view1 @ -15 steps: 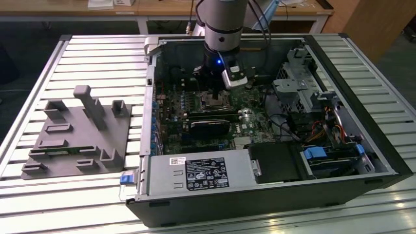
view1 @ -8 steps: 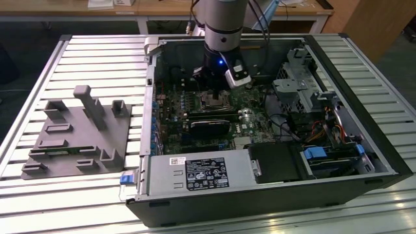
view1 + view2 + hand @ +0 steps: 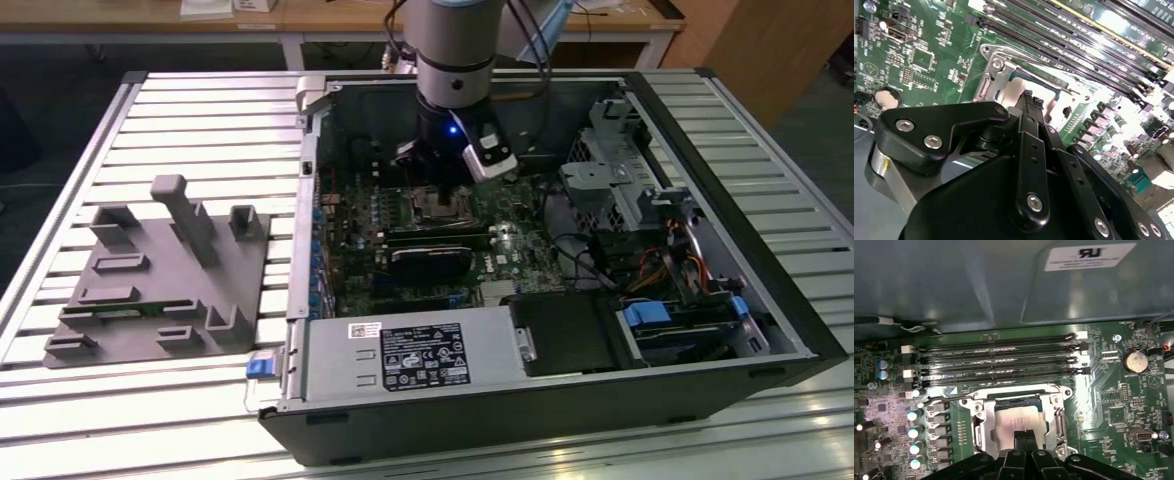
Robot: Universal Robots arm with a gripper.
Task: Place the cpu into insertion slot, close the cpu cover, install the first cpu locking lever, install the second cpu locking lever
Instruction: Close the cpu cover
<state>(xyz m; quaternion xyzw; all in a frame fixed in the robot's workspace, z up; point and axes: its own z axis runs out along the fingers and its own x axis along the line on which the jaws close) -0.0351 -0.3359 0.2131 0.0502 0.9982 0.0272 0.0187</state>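
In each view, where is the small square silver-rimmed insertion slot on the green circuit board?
Exterior view: insertion slot directly under the gripper, inside the open black computer case.
First wrist view: slot between the gripper's tips and the long black memory slots.
Second wrist view: slot just beyond the gripper's tips.
Shared landmark: those memory slots, running alongside it.

The black gripper (image 3: pixel 1032 100) hangs over the metal-rimmed socket (image 3: pixel 995 75) — fingers pressed together — on the green board (image 3: pixel 929 45), with long memory slots (image 3: pixel 1069 32) just beside it.
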